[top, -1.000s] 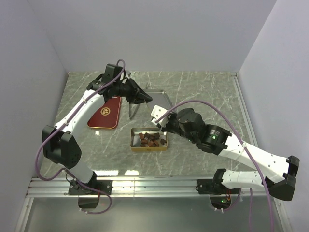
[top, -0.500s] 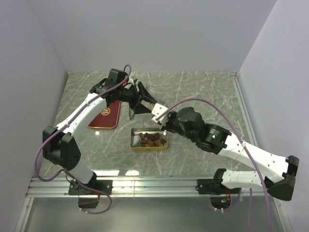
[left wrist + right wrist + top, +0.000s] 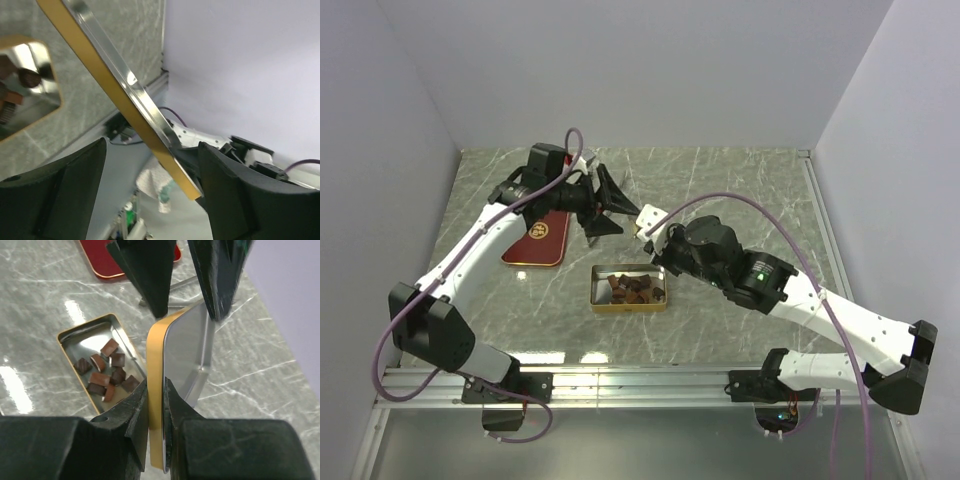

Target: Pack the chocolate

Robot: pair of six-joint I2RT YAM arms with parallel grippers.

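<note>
- Top view: the chocolate [image 3: 634, 289] lies loose inside the open tin [image 3: 593, 290], small dark brown lumps heaped toward its middle and right. Just behind the tin, the right gripper [image 3: 656, 236] pinches a gold lid [image 3: 647, 218] and holds it on edge, off the table. The left gripper [image 3: 626, 215] meets it there with its jaws spread wide. A red lid [image 3: 537, 237] lies flat behind and left of the tin.
- Left wrist: the lid's gold rim runs diagonally between both fingers and neither clearly touches it, so this gripper holds nothing. Likely a handover or regrasp to turn the lid for closing.
- Right wrist: the fingers are clamped on the lid rim, with the lid upright above the tin's right side. The pieces are brown, some tan-faced, and all sit in the tin.
</note>
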